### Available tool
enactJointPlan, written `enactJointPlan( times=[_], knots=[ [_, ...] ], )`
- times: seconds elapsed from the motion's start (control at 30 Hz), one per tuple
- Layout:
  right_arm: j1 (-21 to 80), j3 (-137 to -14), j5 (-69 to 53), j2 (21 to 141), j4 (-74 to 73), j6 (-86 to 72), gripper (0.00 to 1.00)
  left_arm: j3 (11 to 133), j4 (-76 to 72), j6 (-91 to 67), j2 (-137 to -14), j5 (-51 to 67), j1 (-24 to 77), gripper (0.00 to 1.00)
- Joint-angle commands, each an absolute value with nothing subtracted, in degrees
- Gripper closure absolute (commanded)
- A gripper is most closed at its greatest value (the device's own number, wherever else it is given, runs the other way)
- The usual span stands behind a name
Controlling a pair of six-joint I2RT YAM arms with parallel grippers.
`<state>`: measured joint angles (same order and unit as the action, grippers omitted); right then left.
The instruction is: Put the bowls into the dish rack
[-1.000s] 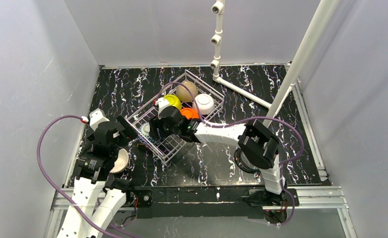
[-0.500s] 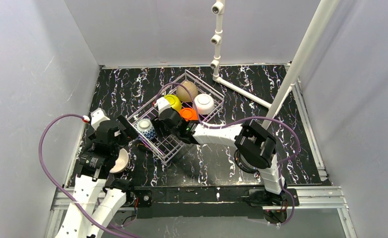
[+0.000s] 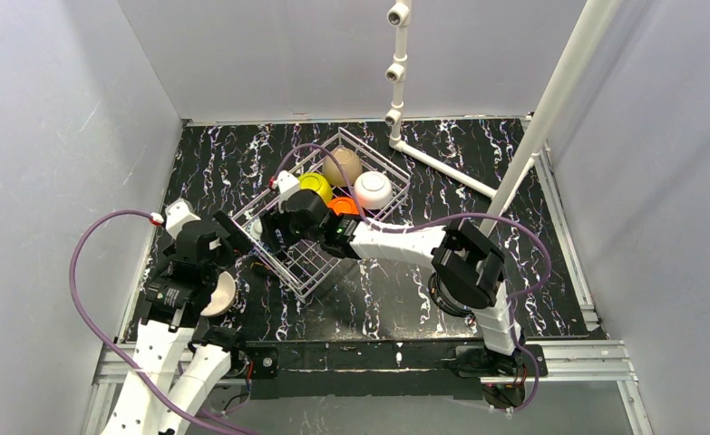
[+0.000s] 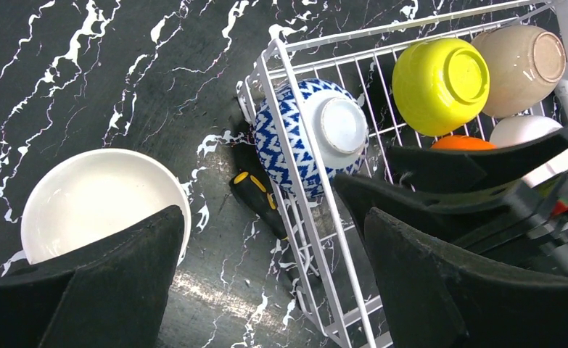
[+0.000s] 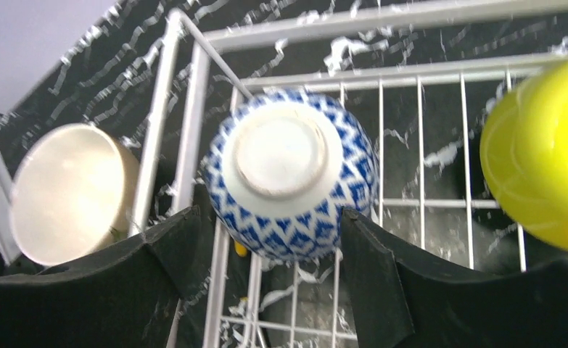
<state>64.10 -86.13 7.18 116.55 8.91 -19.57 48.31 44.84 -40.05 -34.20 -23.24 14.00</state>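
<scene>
The wire dish rack point(image 3: 310, 272) holds upside-down bowls: yellow-green point(image 3: 316, 184), tan point(image 3: 342, 166), white point(image 3: 373, 189), orange point(image 3: 344, 207). The blue-and-white bowl point(image 5: 288, 181) lies upside down in the rack's left corner. My right gripper point(image 5: 266, 232) is open, its fingers on either side of that bowl's near edge. The beige bowl point(image 3: 222, 294) stands upright on the table left of the rack, also in the left wrist view point(image 4: 96, 199). My left gripper point(image 4: 270, 239) is open and empty above the table between this bowl and the rack corner point(image 4: 272, 49).
A black-and-yellow tool point(image 4: 255, 199) lies on the table partly under the rack's left edge. A white pipe frame point(image 3: 442, 168) crosses the back right. Grey walls close in the left, back and right. A purple cable point(image 3: 106, 227) loops by the left arm.
My right gripper has moved left over the blue-and-white bowl, which showed uncovered half a second ago. The left arm and the beige bowl have not moved.
</scene>
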Motion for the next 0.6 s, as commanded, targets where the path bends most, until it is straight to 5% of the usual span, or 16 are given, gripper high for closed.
enactJointPlan(
  times=[0.0, 0.57],
  knots=[
    [64.1, -94.2, 5.3, 119.4, 8.5, -19.1, 0.21, 47.8, 45.5, -41.0, -33.1, -24.8, 13.7, 0.07],
    [64.2, -107.1, 14.1, 128.9, -4.6, -13.3, 0.27, 40.6, 55.4, -59.8, -32.5, -27.5, 13.7, 0.04]
  ],
)
